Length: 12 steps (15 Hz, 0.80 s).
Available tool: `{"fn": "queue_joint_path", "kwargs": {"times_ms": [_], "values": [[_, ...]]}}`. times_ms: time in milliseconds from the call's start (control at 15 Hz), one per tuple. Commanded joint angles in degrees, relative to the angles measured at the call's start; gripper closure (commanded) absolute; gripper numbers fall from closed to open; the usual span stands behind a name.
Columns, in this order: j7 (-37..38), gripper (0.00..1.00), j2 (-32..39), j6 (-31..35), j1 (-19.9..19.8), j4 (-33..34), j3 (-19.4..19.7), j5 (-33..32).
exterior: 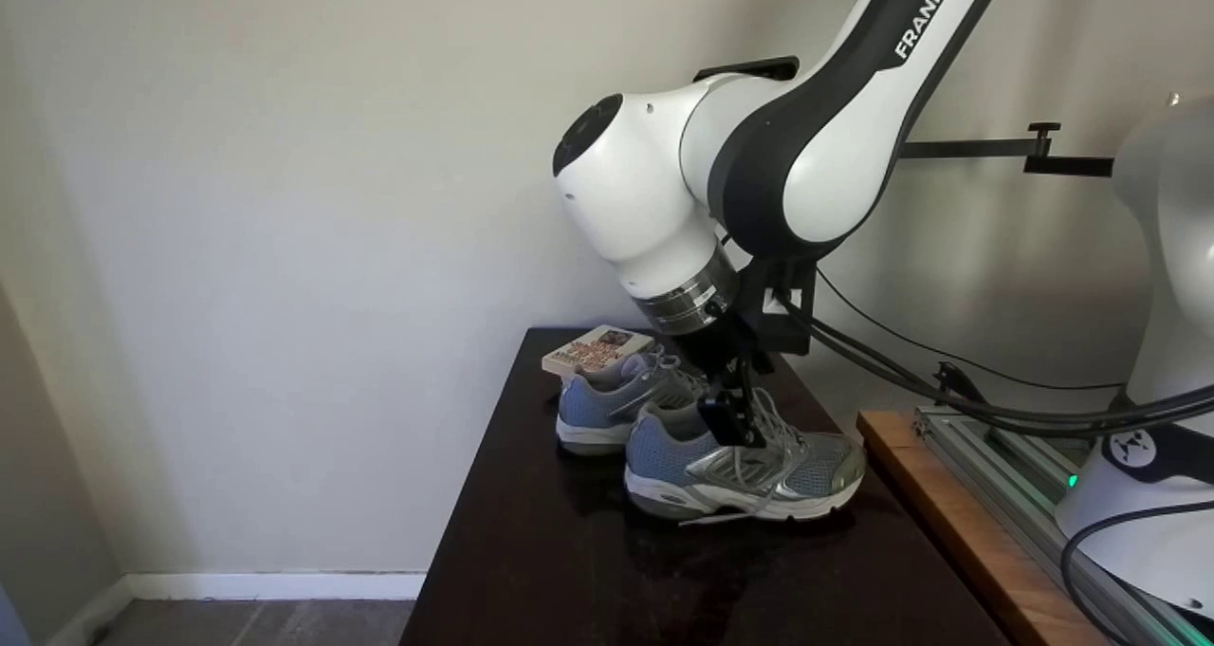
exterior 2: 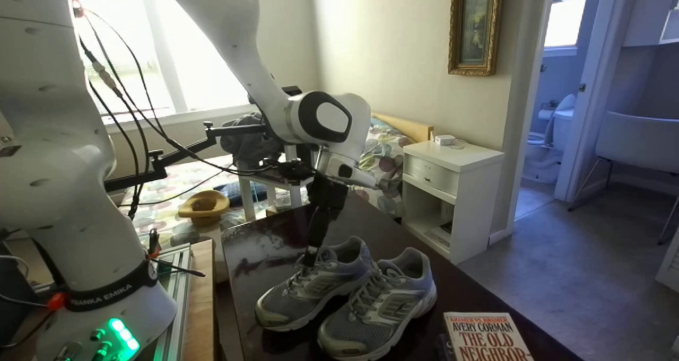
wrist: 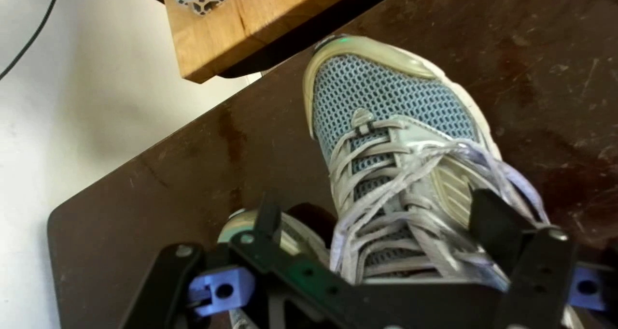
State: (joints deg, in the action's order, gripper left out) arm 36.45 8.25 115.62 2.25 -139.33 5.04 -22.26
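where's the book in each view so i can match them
In an exterior view: book, just below the picture's centre.
In an exterior view: book, bottom edge, right of centre, partly cut off.
Wrist view: not in it.
Shared landmark: the shoe nearest the end effector, in all three.

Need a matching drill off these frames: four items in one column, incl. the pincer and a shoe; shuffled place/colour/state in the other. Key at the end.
Items
1. pincer
2. shoe nearest the pincer
3. paperback book
4. framed picture

Place, colour or state
A. lying on the dark table, lettered in red
B. blue and silver-grey
C. hanging on the wall, gold-bordered
D. open, jaws apart

Pairs: 1-D, 2-B, 3-A, 4-C
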Motion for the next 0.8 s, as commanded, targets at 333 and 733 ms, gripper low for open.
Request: {"fn": "queue_joint_path", "kwargs": {"times_ms": [333, 733], "values": [[1.46, 0.0, -5.92, -5.13, -1.71, -1.04, -0.29, -4.82], [0.75, 0.0, -6.2, -11.14, -2.05, -0.63, -0.73, -4.7]]}}
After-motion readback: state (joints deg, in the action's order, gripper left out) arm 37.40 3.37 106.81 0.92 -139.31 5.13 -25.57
